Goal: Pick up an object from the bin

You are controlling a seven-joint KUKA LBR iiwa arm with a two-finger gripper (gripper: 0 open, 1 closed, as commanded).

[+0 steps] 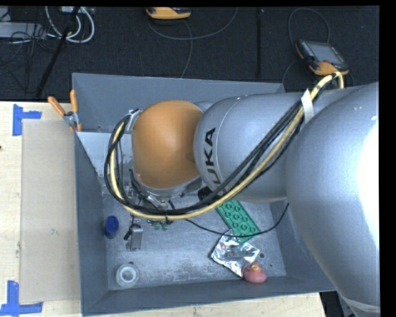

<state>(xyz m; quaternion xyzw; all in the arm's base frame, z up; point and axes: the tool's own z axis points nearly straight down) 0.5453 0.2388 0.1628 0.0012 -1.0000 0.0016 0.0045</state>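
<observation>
The grey bin [88,260] holds a blue cap [111,226], clear ring [127,273], green plate [238,217], foil [234,255], pink ball [255,273]; claw [133,238] state unclear.

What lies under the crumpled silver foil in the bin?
The bin's grey floor shows around the foil. A pink round thing sits against its lower right corner. Anything beneath the foil is covered.

1. Floor [204,43] — dark, speckled, beyond the far rim of the grey bin [90,186].
2. White and black cables [77,25], looped, beyond the bin's far-left corner.
3. Orange-and-black device [167,11] beyond the far rim; second device [318,54] near the far-right corner.
</observation>
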